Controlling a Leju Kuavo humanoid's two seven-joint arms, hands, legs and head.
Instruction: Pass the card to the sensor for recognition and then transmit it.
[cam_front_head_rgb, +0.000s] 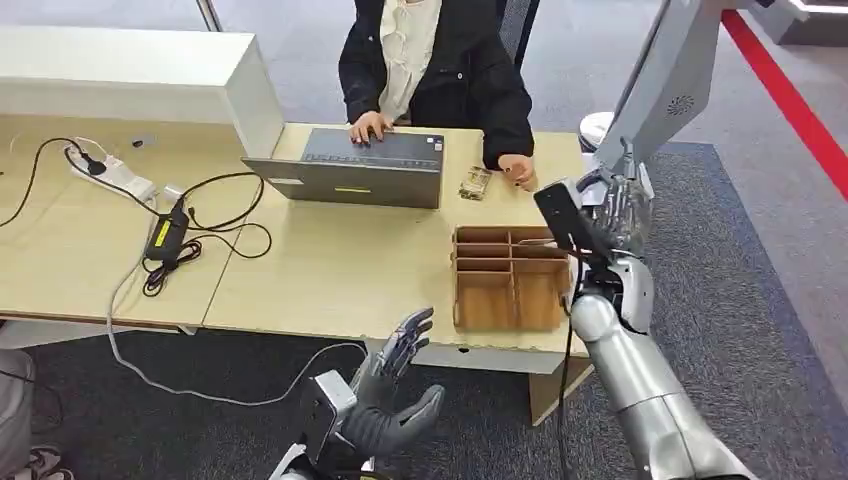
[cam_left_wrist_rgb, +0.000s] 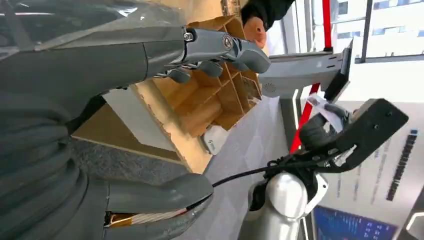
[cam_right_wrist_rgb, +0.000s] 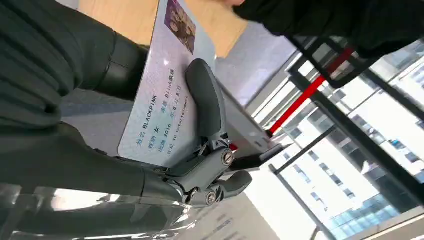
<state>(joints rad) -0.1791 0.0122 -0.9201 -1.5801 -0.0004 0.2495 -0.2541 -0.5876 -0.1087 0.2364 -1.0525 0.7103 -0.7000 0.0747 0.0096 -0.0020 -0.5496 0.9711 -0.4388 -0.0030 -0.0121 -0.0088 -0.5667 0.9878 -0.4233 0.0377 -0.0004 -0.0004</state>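
Left hand (cam_front_head_rgb: 398, 385) sits nearest in my head view, low in front of the desk (cam_front_head_rgb: 330, 270), fingers spread, palm up, nothing in it. I read it as parked there to take the card once the scan is done. Right hand (cam_front_head_rgb: 612, 215) is raised past the desk's right end, just beside the slanted grey column; from here its fingers are too blurred for me to make out the card. Wooden tray (cam_front_head_rgb: 510, 280) with open compartments sits on the desk beside that arm. A person (cam_front_head_rgb: 435, 70) sits at the far side, one hand on a laptop (cam_front_head_rgb: 360, 168).

Left wrist view: left hand's thumb and fingers (cam_left_wrist_rgb: 220, 50) stand apart with empty air between them. Beyond them I see the tray (cam_left_wrist_rgb: 210, 95), the grey column and the right arm's wrist (cam_left_wrist_rgb: 350, 132) lifted toward it.

Right wrist view: card (cam_right_wrist_rgb: 160, 95) lies flat across the right hand (cam_right_wrist_rgb: 200, 150), thumb (cam_right_wrist_rgb: 205, 107) pressing on its printed face, photo end sticking out free. My judgement: it is gripped at one end so the rest can be offered to the sensor. Scan step looks underway; handover not yet done.
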